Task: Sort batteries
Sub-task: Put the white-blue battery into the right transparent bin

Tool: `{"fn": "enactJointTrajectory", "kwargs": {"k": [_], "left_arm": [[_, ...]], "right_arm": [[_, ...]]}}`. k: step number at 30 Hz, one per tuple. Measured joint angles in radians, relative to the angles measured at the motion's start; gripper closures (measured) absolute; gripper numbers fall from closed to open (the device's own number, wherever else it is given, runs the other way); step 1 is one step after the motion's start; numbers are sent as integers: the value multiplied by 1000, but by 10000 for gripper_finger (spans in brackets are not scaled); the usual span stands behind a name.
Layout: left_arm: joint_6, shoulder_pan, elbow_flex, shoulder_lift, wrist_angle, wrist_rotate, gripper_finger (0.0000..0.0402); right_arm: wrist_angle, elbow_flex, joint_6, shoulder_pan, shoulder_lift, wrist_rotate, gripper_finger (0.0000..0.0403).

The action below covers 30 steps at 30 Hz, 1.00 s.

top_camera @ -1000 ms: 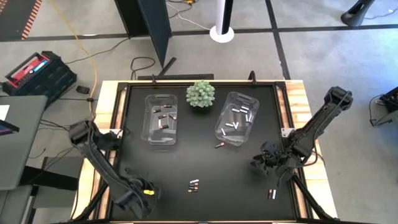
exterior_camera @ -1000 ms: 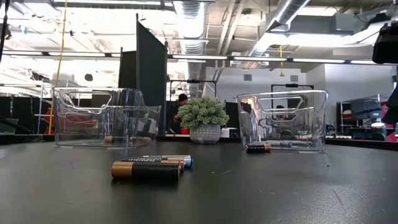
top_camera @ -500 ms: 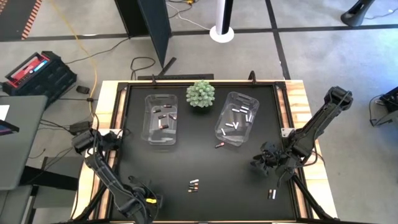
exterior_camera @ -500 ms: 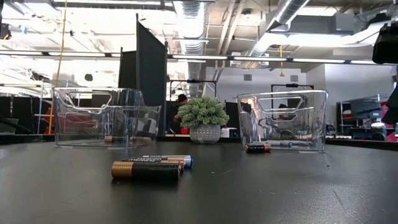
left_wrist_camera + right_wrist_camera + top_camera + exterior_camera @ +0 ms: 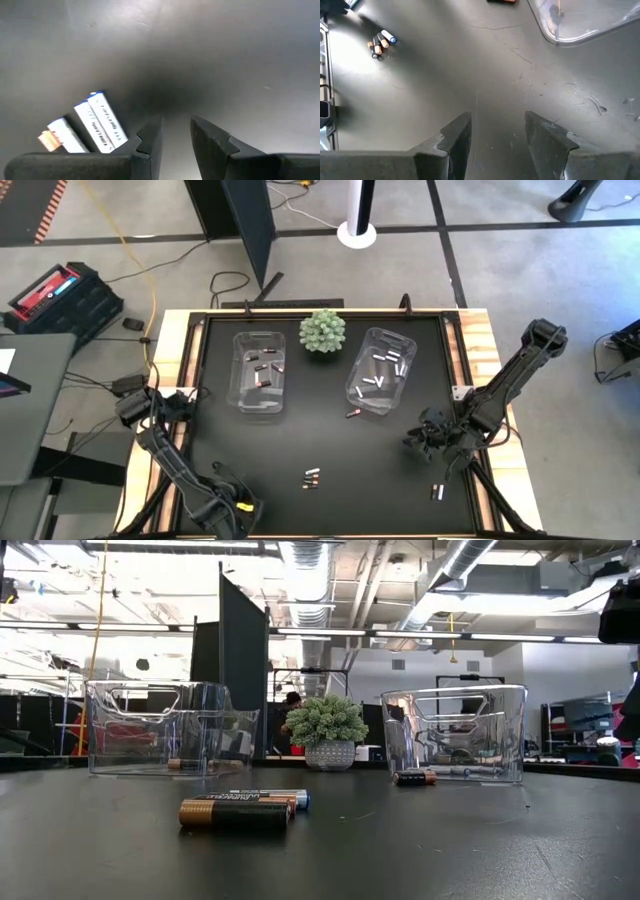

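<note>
The left end effector (image 5: 175,137) has drawn back to the black tabletop's (image 5: 300,440) near edge, fingers slightly apart, empty; the small cylindrical batteries (image 5: 311,477) lie unmoved. The right end effector (image 5: 497,135) stays spread.

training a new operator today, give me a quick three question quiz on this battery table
1. True or false: both clear bins already hold batteries.
2. Multiple choice: what stands between the bins at the table's far edge? A) a green plant B) a red cup C) a roll of tape
3. Short answer: is either gripper holding a battery?

Key
1. True: dark cells lie in the left bin, pale ones in the right bin.
2. A.
3. No. The left gripper is open over bare table beside the loose batteries; the right gripper is open over bare table too.
</note>
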Motion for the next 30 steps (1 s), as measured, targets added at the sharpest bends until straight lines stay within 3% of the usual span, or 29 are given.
{"fn": "enactJointTrajectory", "kwargs": {"k": [9, 30], "left_arm": [[-178, -8, 0, 0, -47, 0, 311], [-180, -11, 0, -3, -158, 23, 311]], "right_arm": [[0, 0, 2, 0, 0, 0, 202], [2, 0, 2, 0, 0, 0, 202]]}}
